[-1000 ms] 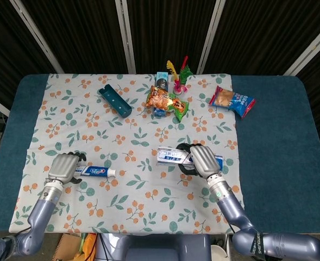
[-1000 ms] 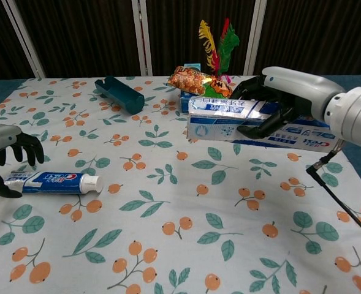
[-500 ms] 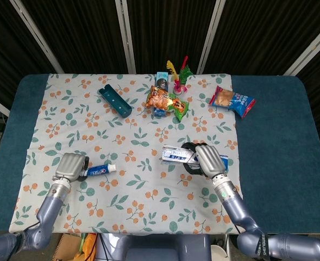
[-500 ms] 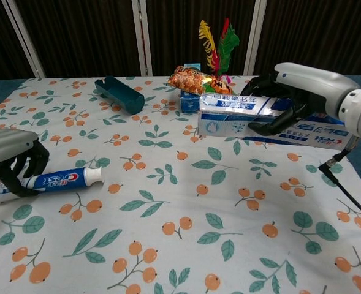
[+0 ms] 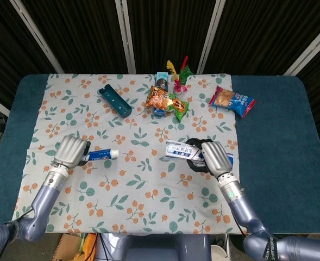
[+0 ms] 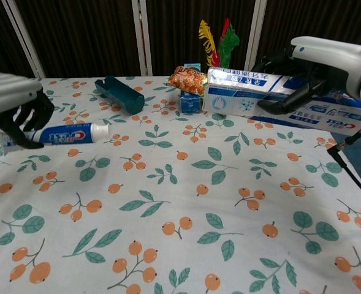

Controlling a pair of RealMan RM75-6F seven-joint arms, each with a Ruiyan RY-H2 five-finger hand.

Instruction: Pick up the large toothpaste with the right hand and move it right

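The large toothpaste, a long blue-and-silver cardboard carton [image 6: 278, 98], is clear of the floral tablecloth [image 6: 168, 202] and held roughly level above the cloth's right half, with its left end pointing toward the centre and its right end toward the cloth's right edge. The right hand [image 6: 303, 76] grasps the carton around its middle, fingers wrapped over the top and front face; in the head view the same right hand [image 5: 214, 157] covers the carton's right portion. Compared with one second ago, the carton is higher and further right in both views, so the lift is judged still going on and the rightward transfer under way. The remaining step is judged to be a lowering onto free cloth or the blue table surface [image 5: 279, 141] to the right. Just behind the carton stand an orange snack bag [image 6: 189, 79], a small blue box [image 6: 190, 101] and a red, yellow and green feathered toy [image 6: 220, 40]; a red-and-blue snack packet [image 5: 233, 100] lies further back right. A dark teal plastic holder [image 6: 120, 95] lies at the rear left. The left hand [image 6: 15, 104] grasps a small white-and-blue toothpaste tube [image 6: 70, 133] and has raised it off the cloth over the same interval.
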